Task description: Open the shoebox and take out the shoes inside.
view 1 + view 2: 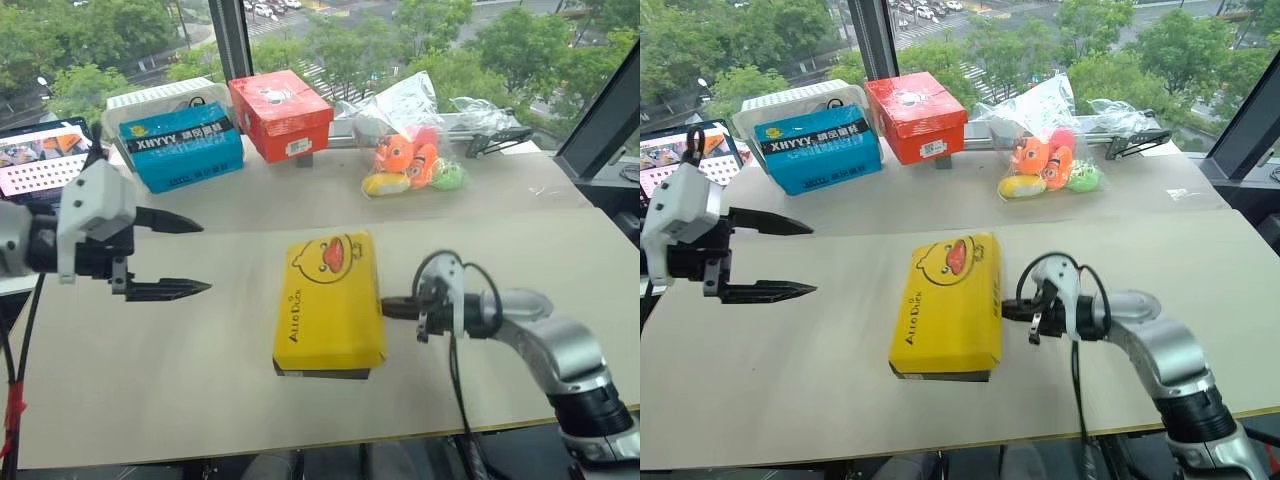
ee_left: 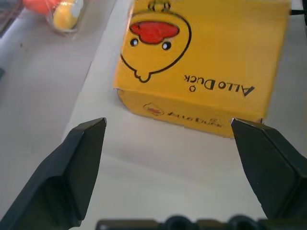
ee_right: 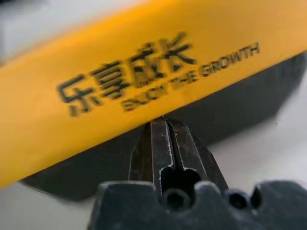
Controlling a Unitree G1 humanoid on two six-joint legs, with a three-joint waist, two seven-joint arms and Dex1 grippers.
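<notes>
The shoebox (image 1: pixel 330 303) is lying lidded on the counter (image 1: pixel 200 390), its glossy yellow cardboard showing side lettering in the right wrist view. The right hand (image 1: pixel 387 307), fingers together, is pressing its side; the left hand (image 1: pixel 190 258) is hovering, fingers apart.

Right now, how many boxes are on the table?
3: the yellow shoebox lies shut in the middle, while the blue box and the red box stand side by side at the far edge. More may be hidden.

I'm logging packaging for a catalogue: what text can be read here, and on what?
"Allo Duck": shoebox lid top and end wall.
"ENJOY THE GROWTH", under Chinese characters: lid's side.
"XHYYY", then Chinese characters: blue box.
White label on red-orange box: too small to read.
</notes>
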